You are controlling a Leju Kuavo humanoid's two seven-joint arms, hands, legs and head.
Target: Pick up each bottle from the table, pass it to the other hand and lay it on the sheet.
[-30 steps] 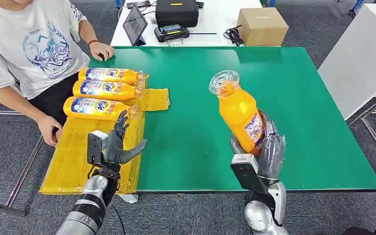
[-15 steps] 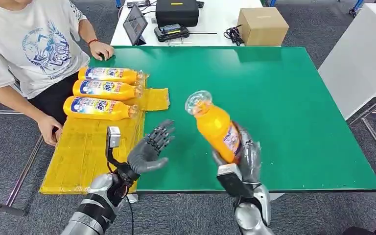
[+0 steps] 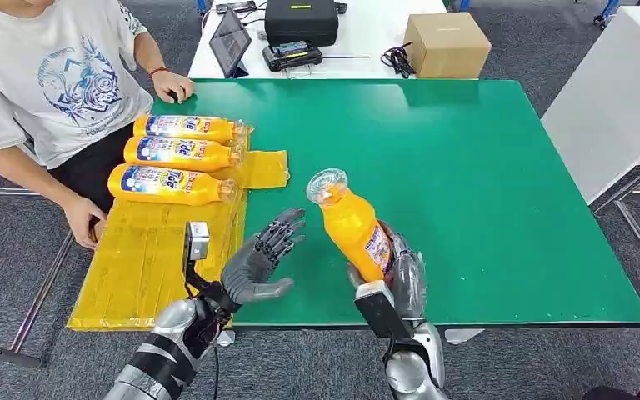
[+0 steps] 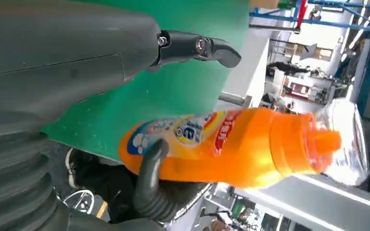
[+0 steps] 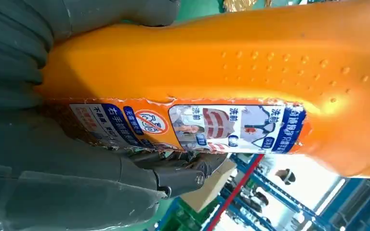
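Note:
My right hand (image 3: 402,275) grips the lower body of an orange detergent bottle (image 3: 352,223) with a clear cap, tilted toward my left, above the near edge of the green table (image 3: 467,167). The same bottle (image 4: 231,147) (image 5: 212,82) shows close up in both wrist views. My left hand (image 3: 258,260) hangs open, fingers spread, just left of the bottle with a small gap between them. Three more orange bottles (image 3: 185,155) lie side by side on the far end of the yellow sheet (image 3: 146,267).
A person in a white T-shirt (image 3: 46,75) sits at the table's left side, hands near the sheet. Behind the green table a white table (image 3: 367,37) carries a tablet, a black case and a cardboard box (image 3: 446,43). Another white table (image 3: 625,92) stands at right.
My right hand has carried the bottle left and nearer to me. My left hand rose from the sheet and moved right, still open, beside the bottle.

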